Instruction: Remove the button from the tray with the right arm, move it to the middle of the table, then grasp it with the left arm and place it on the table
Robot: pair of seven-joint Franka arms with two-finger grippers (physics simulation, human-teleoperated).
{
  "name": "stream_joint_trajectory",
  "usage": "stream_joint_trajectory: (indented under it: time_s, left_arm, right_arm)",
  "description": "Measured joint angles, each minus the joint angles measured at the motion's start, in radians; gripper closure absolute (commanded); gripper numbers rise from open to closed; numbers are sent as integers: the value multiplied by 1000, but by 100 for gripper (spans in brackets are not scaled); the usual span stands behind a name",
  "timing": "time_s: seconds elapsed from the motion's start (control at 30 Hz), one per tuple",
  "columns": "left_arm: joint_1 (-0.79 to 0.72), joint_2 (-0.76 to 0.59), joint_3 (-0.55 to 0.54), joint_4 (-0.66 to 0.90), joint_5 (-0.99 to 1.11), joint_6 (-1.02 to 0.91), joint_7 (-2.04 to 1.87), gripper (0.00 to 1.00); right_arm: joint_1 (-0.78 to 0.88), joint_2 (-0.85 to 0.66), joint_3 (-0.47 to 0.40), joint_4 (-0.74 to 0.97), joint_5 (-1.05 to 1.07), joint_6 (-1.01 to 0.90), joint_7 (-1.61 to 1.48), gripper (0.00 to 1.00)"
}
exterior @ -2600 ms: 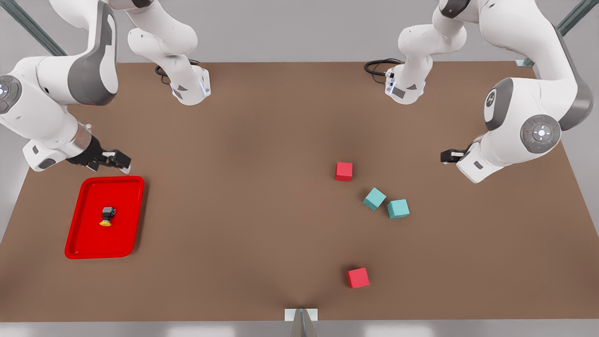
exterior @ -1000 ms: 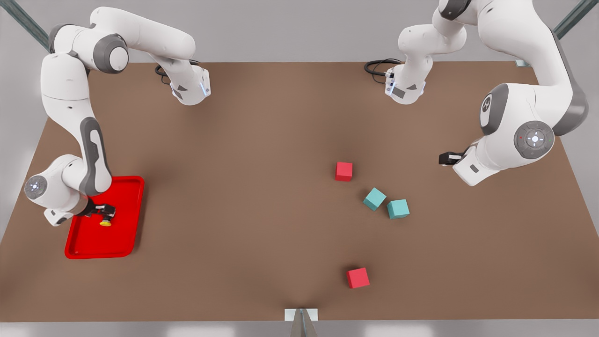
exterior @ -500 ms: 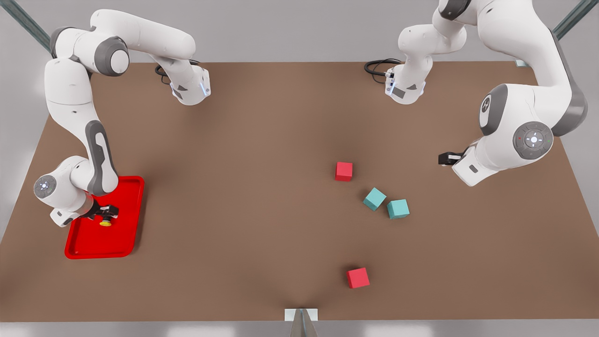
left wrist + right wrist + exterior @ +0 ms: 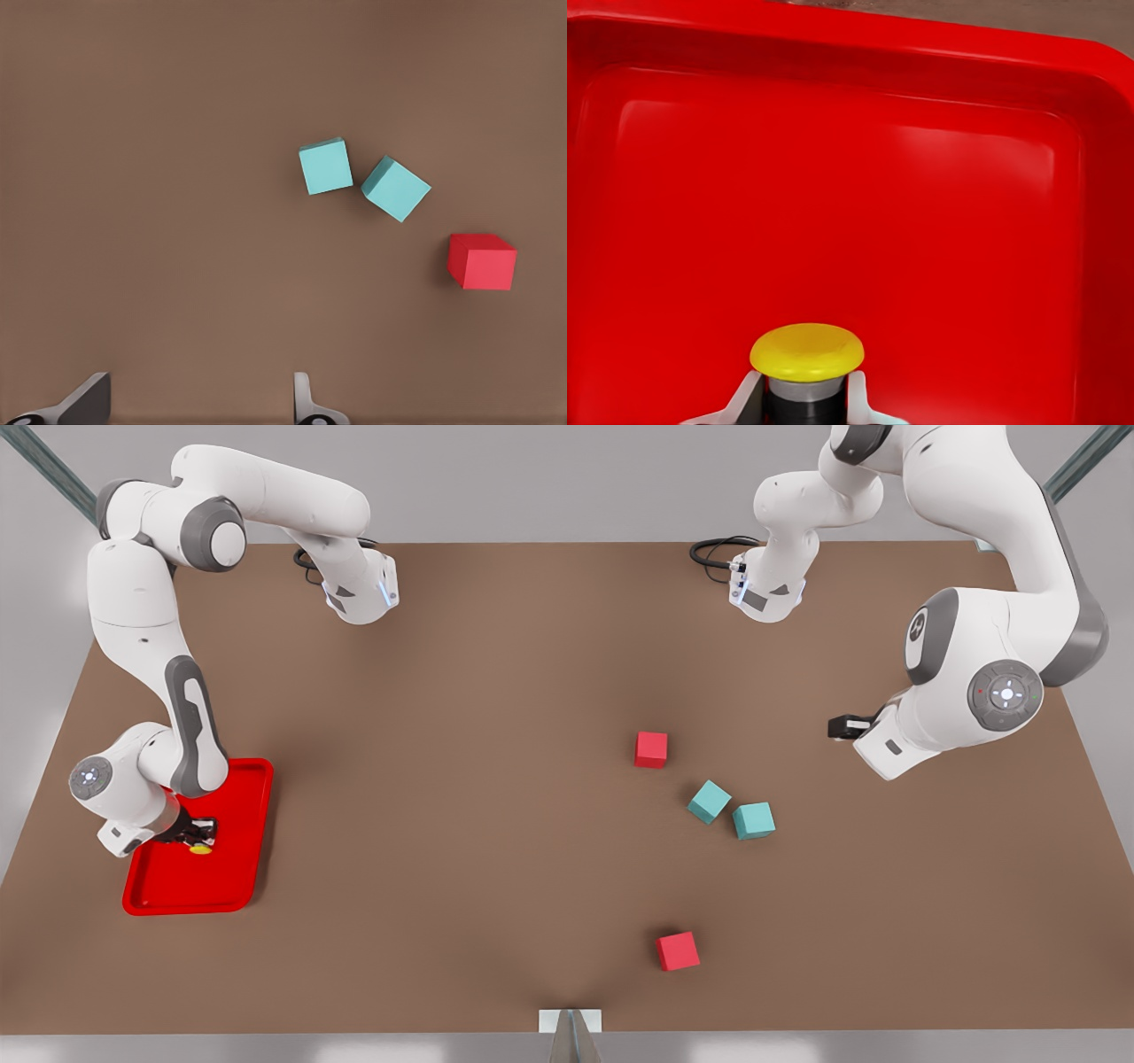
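The red tray (image 4: pixel 232 886) lies near the front view's left edge of the brown table (image 4: pixel 461 717). On it sits the button (image 4: pixel 201 849), its yellow cap pointing to the table's near edge. My right gripper (image 4: pixel 195 833) is down in the tray, shut on the button's black body. In the right wrist view both fingers (image 4: pixel 749 396) press the body just behind the yellow cap of the button (image 4: pixel 807 352), with the tray floor (image 4: pixel 921 221) beyond. My left gripper (image 4: pixel 842 727) waits above the table at the front view's right, fingers (image 4: pixel 89 400) spread open.
A red cube (image 4: pixel 650 749), two teal cubes (image 4: pixel 709 802) (image 4: pixel 754 820) and another red cube (image 4: pixel 678 950) lie right of the middle. The left wrist view looks down on the teal pair (image 4: pixel 325 166) (image 4: pixel 395 188) and a red cube (image 4: pixel 481 261).
My right arm came down from beyond the tray's far rim into the tray, and its fingers closed in on the button. The left arm only shifted slightly.
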Motion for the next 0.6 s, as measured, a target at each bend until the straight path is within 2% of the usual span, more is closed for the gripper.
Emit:
stream_joint_trajectory:
  time_s: [0.13,0.2,0.3,0.47,0.6]
  left_arm:
    - [0,0,0,0,0,0,-1,0]
    - [0,0,-1,0,0,0,-1,0]
    - [0,0,-1,0,0,0,-1,0]
    - [0,4,-1,0,0,0,-2,0]
    - [0,8,0,0,0,2,-2,0]
  right_arm:
    - [8,-3,0,30,-1,-50,-4,54]
    - [47,-5,0,116,-2,-127,2,54]
    - [289,-11,8,245,2,-313,68,54]
    - [718,-11,86,426,132,-567,360,54]
    - [884,35,90,489,286,-608,647,54]
